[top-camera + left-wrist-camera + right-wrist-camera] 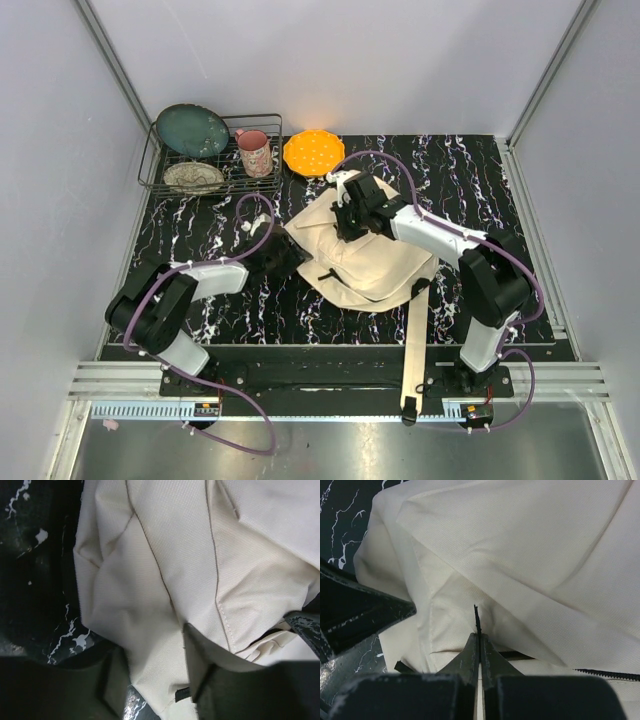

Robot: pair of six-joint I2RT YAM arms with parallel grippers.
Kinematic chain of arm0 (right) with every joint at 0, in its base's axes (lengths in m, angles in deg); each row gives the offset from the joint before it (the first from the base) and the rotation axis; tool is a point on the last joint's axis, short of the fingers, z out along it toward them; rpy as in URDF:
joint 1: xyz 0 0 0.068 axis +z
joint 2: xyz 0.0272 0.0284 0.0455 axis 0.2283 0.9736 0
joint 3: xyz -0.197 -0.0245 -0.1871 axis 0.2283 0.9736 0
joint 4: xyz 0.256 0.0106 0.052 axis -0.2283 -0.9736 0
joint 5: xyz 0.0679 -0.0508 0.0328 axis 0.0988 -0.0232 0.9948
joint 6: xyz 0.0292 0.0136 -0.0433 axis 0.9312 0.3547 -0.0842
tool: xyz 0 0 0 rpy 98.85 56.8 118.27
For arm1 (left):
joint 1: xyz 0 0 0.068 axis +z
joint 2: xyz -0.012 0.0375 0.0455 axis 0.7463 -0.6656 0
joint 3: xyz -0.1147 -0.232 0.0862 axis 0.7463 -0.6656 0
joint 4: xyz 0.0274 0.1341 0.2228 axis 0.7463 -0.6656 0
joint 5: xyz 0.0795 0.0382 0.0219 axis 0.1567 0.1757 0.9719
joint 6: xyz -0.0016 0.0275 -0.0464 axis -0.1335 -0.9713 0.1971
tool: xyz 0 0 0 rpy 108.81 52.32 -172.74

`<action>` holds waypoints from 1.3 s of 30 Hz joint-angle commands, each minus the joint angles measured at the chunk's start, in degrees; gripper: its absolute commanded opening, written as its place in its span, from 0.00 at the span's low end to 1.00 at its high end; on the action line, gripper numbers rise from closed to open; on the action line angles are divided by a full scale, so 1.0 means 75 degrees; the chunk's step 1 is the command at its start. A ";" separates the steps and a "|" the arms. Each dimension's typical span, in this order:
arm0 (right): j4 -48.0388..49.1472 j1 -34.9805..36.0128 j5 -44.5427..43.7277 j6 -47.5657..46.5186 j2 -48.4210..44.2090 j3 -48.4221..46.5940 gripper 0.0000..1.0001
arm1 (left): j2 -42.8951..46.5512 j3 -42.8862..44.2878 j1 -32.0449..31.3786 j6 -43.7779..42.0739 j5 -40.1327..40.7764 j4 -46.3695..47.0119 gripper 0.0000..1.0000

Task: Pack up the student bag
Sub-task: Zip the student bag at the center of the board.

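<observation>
- From overhead, the student bag lay crumpled at the middle of the black marbled table, with one webbing strap trailing over the near edge.
- Only that view showed the wire rack and the orange plate behind the bag.
- It placed the left gripper at the bag's left edge and the right gripper on its far part.
- The left wrist view showed its fingers apart with cream canvas between them. Whether they pinched it could not be told.
- The right wrist view alone showed that claw's jaws pressed together on a thin black tab, with zipper teeth nearby.
</observation>
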 commanded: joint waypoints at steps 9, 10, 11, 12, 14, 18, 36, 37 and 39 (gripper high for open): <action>0.0298 -0.0160 -0.1125 0.0305 -0.0600 0.0168 0.00 | 0.0070 -0.0136 0.0514 -0.0073 0.0013 0.1385 0.00; 0.0274 -0.0288 -0.1162 0.0387 -0.0623 0.0168 0.00 | 0.0163 -0.0357 0.0666 -0.0131 -0.0068 0.1432 0.00; 0.0274 -0.0568 -0.1140 0.0481 -0.0658 0.0168 0.00 | 0.0246 -0.0464 0.1027 -0.0213 -0.0150 0.1479 0.00; 0.0274 -0.0733 -0.1105 0.0644 -0.0681 0.0180 0.00 | 0.0432 -0.0628 0.1228 -0.0399 -0.0325 0.1444 0.00; 0.0344 -0.0991 -0.1127 0.0751 -0.0833 0.0354 0.00 | 0.0644 -0.0769 0.1824 -0.0646 -0.0479 0.1374 0.00; 0.0800 -0.1542 -0.0906 0.0845 -0.0928 0.0648 0.00 | 0.0914 -0.0630 0.2518 -0.1617 -0.0889 0.0719 0.00; 0.2428 -0.2738 -0.1350 0.1582 -0.0108 0.0180 0.00 | 0.0258 -0.0151 0.3784 -0.3445 -0.2765 0.0311 0.00; 0.2465 -0.2797 -0.1327 0.1629 0.0136 0.0145 0.00 | 0.0223 0.0002 0.3843 -0.3645 -0.2811 0.0098 0.00; 0.2640 -0.3030 -0.1141 0.1805 0.0360 -0.0031 0.00 | 0.0199 0.0086 0.3972 -0.3765 -0.2986 -0.0045 0.00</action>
